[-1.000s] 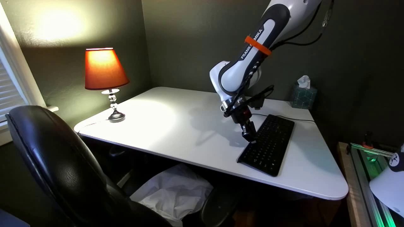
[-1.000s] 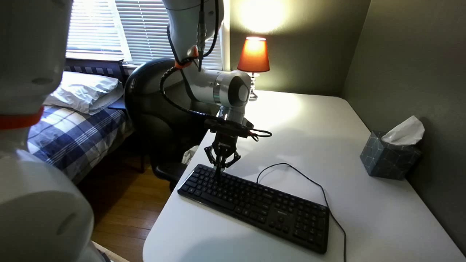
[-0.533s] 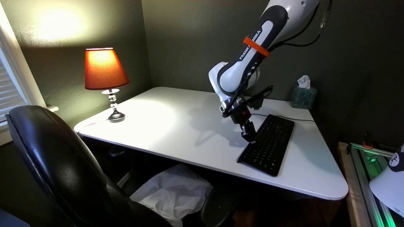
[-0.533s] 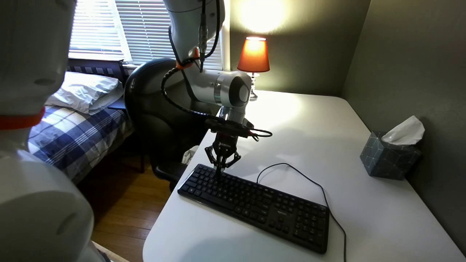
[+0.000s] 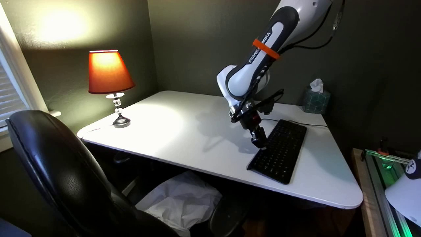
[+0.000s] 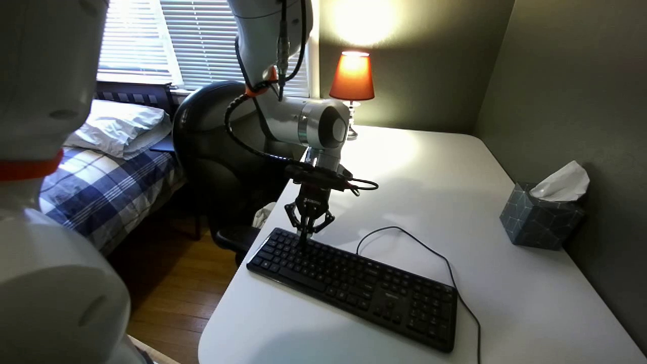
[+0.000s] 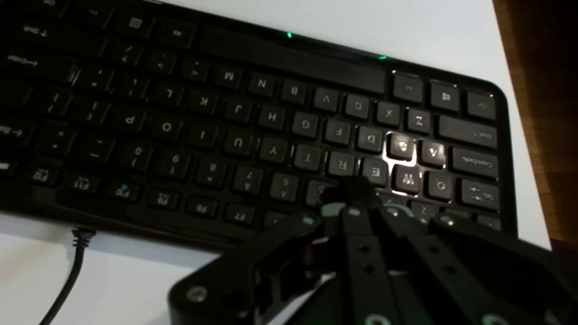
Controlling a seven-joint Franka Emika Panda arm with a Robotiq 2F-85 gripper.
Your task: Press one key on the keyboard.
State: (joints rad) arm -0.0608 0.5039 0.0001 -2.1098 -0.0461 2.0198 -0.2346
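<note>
the black keyboard [image 6: 349,288] is laid flat and slantwise on the white bench [image 6: 440,192], its tab-key end set near the bench's edge, as is shown in both exterior views. over that end the gripper [image 6: 304,236] is held, pointed downward, with its jaws clenched together. in the wrist view, part of the number row [image 7: 284,186] is covered by the tips [image 7: 356,188], near the e key [image 7: 374,171]; whether a key is touched or pressed cannot be told. a black cable [image 7: 77,264] is led out from the keyboard's rear edge and curved across the bench. in both exterior views a lit lamp [image 5: 111,84] with an orange shade [image 5: 108,70] and a patterned tissue box [image 6: 541,217] are seen on the bench, well apart from each other. a black chair [image 5: 62,164] is placed beside the bench.
</note>
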